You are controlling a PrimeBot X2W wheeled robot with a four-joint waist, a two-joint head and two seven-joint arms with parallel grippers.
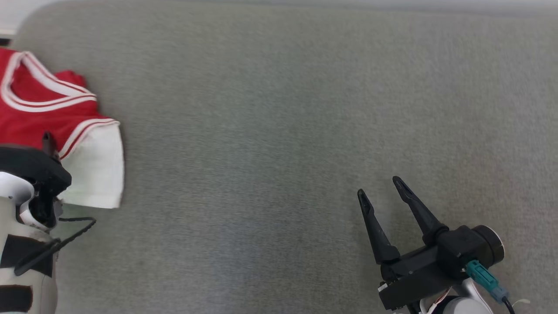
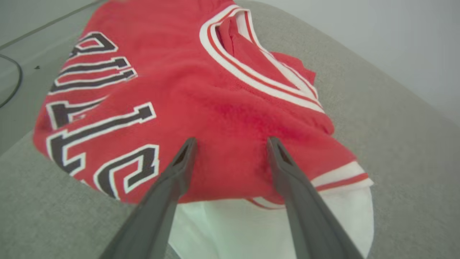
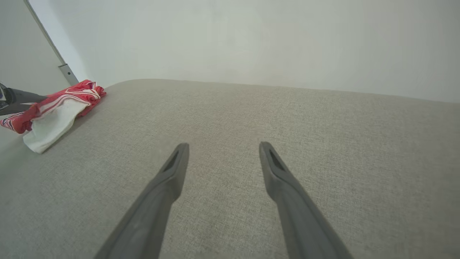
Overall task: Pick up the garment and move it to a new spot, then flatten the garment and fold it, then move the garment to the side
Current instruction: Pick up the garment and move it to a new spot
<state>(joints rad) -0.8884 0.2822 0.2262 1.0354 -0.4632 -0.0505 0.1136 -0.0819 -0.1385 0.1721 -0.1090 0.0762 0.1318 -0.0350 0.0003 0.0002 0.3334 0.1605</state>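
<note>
Lying on grey cushion (image 1: 279, 131), red jersey (image 2: 215, 118), black white-edged lettering (image 2: 90, 131) unreadable.

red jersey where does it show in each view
Head view: red jersey at the far left edge, upper half.
Left wrist view: red jersey across the centre and top, under the spread fingers of the left gripper.
Right wrist view: red jersey small, at the left edge.
Shared landmark: its white panel next to the striped trim.

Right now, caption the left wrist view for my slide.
Open left pincer aimed at a red lettered jersey lying on grey upholstery.
</note>
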